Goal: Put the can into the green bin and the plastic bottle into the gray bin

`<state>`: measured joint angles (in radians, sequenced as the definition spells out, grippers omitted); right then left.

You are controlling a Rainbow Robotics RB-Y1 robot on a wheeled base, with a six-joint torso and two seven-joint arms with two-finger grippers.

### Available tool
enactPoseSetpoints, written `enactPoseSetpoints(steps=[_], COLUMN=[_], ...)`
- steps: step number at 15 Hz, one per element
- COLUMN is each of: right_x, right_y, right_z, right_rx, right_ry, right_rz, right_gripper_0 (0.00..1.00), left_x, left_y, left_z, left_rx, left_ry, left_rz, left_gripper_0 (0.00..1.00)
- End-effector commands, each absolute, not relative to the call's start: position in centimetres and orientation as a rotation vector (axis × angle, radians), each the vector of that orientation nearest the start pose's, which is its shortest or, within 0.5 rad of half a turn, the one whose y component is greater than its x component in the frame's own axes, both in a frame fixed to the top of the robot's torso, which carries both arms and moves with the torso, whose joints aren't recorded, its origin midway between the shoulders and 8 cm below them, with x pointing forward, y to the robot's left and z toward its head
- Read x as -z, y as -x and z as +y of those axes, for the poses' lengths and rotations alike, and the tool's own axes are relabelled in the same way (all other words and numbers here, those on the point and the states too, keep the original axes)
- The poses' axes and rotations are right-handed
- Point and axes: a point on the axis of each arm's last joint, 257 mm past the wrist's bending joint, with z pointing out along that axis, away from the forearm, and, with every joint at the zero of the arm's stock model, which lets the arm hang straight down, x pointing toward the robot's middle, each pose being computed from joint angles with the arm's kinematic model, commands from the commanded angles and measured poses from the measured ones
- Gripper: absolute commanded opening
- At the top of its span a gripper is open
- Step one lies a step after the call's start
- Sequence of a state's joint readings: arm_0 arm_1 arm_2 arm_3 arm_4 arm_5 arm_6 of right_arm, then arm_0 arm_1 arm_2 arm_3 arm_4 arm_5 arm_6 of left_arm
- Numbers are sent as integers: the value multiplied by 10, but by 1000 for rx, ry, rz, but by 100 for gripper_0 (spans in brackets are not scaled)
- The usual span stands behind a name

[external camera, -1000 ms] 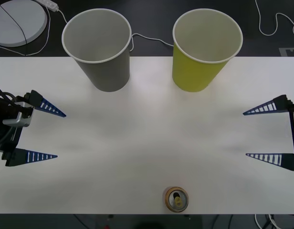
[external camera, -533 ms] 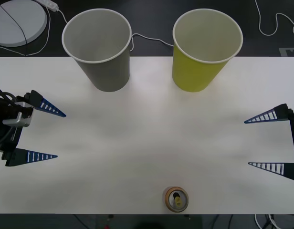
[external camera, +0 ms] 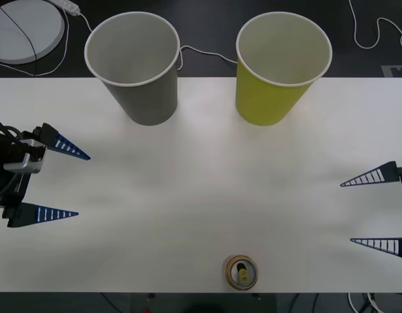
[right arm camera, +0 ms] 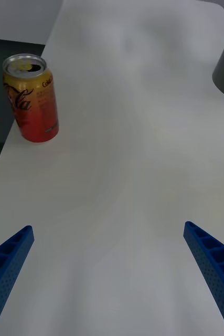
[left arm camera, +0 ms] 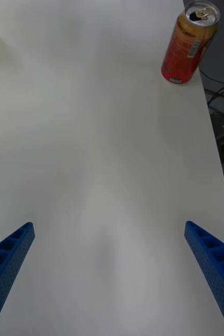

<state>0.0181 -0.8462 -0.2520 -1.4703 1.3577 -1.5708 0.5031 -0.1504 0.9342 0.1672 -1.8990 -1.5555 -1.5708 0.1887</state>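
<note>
Can [external camera: 241, 272] placement is the main worry: it stands upright at the very near edge of the tabletop [external camera: 201, 182], roughly mid-width and a little toward the robot's right, with nothing behind it but the drop. Its tab end is open. From the right wrist view the can [right arm camera: 31, 98] sits close to that edge, well ahead of the fingertips.

The right gripper [external camera: 377, 210] hovers over the right end of the tabletop, jaws spread wide and empty. The left gripper [external camera: 51, 182] hangs at the left end, equally wide open and holding nothing; it looks idle. The green bin [external camera: 282, 68] and the gray bin [external camera: 132, 67] stand side by side at the far edge, well apart from the can.

Risks as I judge them:
- A sideways approach that clips the can with one finger could tip it or push it off the near edge, since it is narrow and tall.
- Closing too high on the can may let it pivot and slip.
- The bins are light wastebaskets; a gripper brushing a rim on release could knock one over.
- Dropping the can from too high may bounce it out or topple the green bin.
- I see no plastic bottle on the tabletop, so the second half of the task has nothing to act on.
</note>
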Motion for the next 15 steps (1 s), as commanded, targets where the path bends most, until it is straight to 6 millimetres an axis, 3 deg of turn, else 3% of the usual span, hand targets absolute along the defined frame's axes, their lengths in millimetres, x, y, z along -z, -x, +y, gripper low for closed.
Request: enactPoseSetpoints(steps=[1, 6, 15], right_x=[255, 290, 316], right_y=[-327, -300, -258], right_z=[-322, -297, -242], right_rx=[-381, -608, -865], right_ry=[1805, 1734, 1632], right_rz=[1270, 1296, 1246], right_gripper_0=[100, 100, 100], left_x=[168, 168, 168], left_y=[-362, -362, -362], left_z=[256, 256, 256], left_rx=[284, 284, 284], left_ry=[-1886, -1886, -1886], left_rz=[1563, 1563, 1563], left_gripper_0=[100, 100, 100])
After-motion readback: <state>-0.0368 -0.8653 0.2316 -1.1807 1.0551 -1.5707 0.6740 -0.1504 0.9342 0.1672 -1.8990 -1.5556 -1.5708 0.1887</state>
